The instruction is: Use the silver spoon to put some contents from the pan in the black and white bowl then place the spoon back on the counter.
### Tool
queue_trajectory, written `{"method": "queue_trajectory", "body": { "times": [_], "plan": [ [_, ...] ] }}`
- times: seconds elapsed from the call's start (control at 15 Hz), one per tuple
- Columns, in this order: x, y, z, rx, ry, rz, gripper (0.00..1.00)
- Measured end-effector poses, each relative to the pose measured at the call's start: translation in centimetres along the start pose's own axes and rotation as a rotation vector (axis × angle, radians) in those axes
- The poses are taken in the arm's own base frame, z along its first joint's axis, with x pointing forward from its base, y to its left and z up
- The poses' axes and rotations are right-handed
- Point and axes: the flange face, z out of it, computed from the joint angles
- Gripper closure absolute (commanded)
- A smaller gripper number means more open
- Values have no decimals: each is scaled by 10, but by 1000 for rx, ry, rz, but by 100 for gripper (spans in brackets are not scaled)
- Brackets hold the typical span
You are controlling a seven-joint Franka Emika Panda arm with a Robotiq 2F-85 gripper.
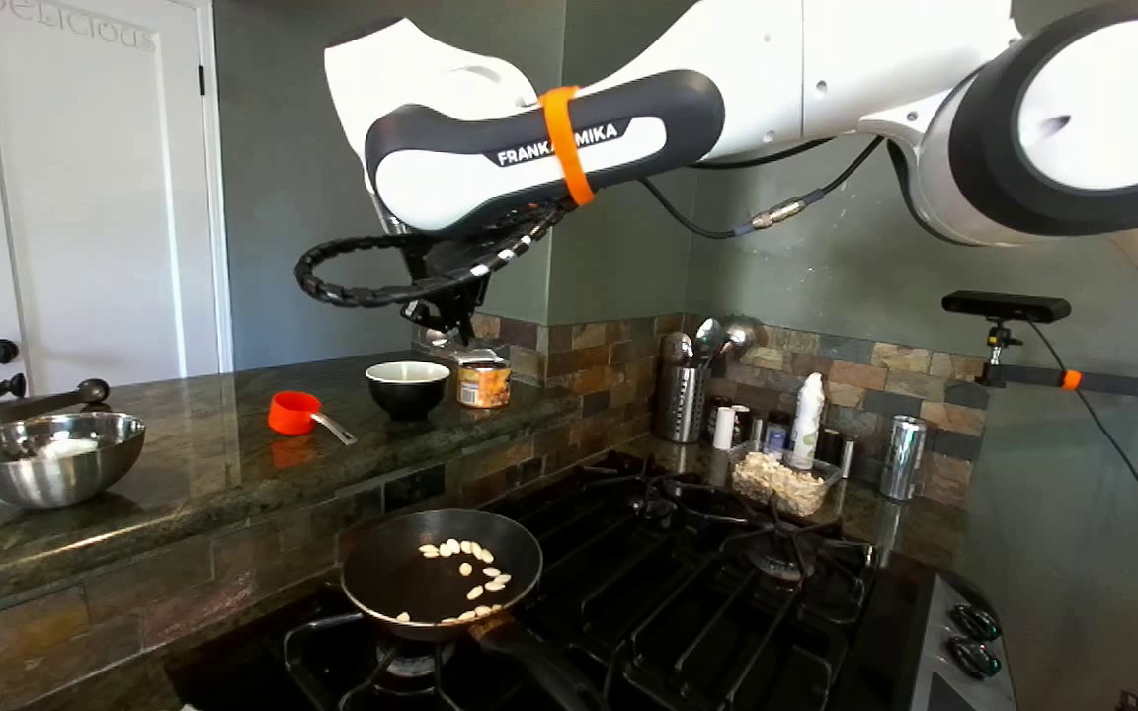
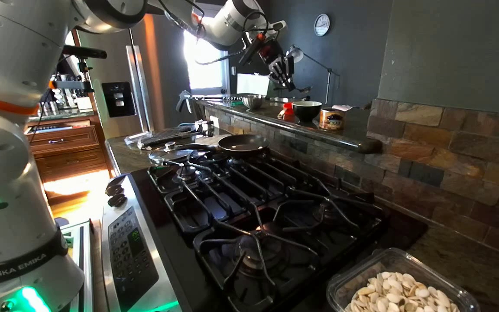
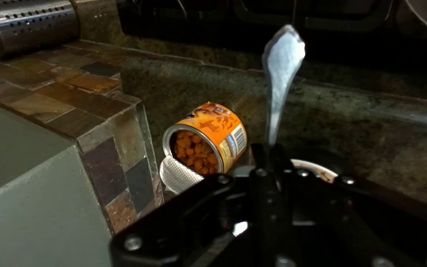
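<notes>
The silver spoon (image 3: 285,55) is gripped in the hand (image 3: 269,152): fingers clamped tight on its stem, handle tip seen sticking out past them on the side twd the stove (image 2: 160,216). The rest is mostly hid by the hand in wrist view; in an ext. view the scoop end is seen just beyond the fingertips, opp. side fr. the tip. Load on it, if any, can't be made out. Hand + spoon are held up above the surface (image 1: 213,425), apart fr. it. The blk/wht bowl (image 1: 406,400) is set on the surface, below & near the hand; its rim is partly covered by the hand in wrist view. An orange can (image 1: 483,385), lid peeled back, is placed just beside that bowl; a red measuring cup (image 1: 292,413) is seen on the bowl's opp. side. The pan (image 1: 401,571) is set on the stove, lower than the surface & well apart fr. the hand; pale pcs (image 1: 452,546) are scattered in it.
</notes>
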Motion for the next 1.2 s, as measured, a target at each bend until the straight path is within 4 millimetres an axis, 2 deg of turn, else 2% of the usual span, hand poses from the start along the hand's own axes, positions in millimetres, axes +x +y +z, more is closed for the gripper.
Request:
{"method": "queue_trajectory", "body": {
  "times": [0.53,0.87,1.2],
  "plan": [
    [5,-31,5,-184,-5,-152,98],
    [4,-47,2,-328,-16,-222,98],
    [6,-58,10,-456,-11,-263,98]
  ]
}}
